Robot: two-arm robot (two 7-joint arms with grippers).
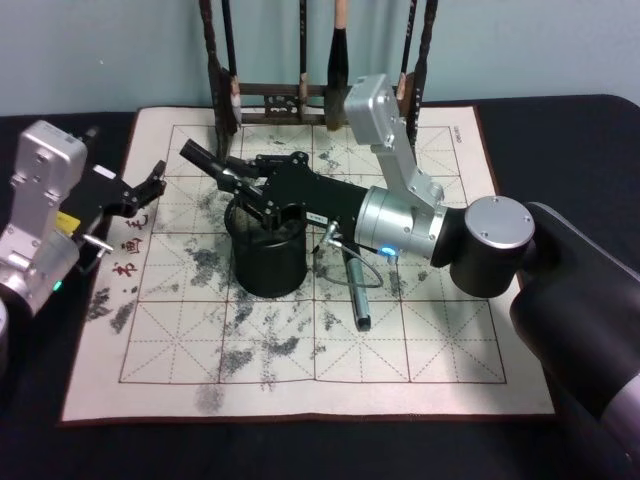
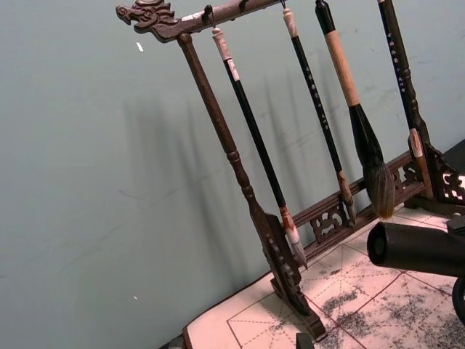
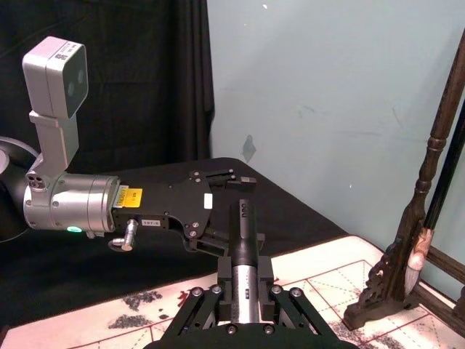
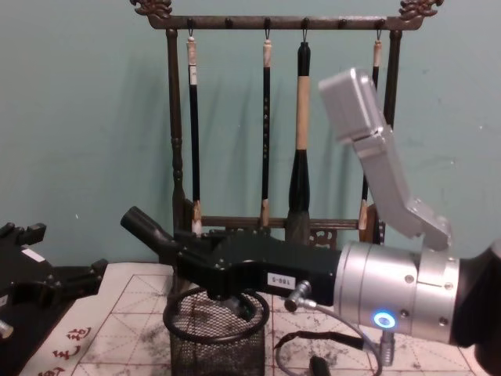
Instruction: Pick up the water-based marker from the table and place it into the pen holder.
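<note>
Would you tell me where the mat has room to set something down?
Free: near strip of the mat, between pen holder and front edge. Crowded: above the holder, where the right gripper holds the marker, a pen beside.

The pen holder [image 1: 268,265] is black metal wire mesh with a smooth solid rim. The marker [image 1: 203,158] looks silver with a black end, the right end effector [image 1: 238,182] matt black plastic; its wrist [image 1: 400,225] is brushed silver metal. The calligraphy mat [image 1: 430,340] is matt, ink-stained white; the brush rack [image 4: 175,117] dark carved wood.
</note>
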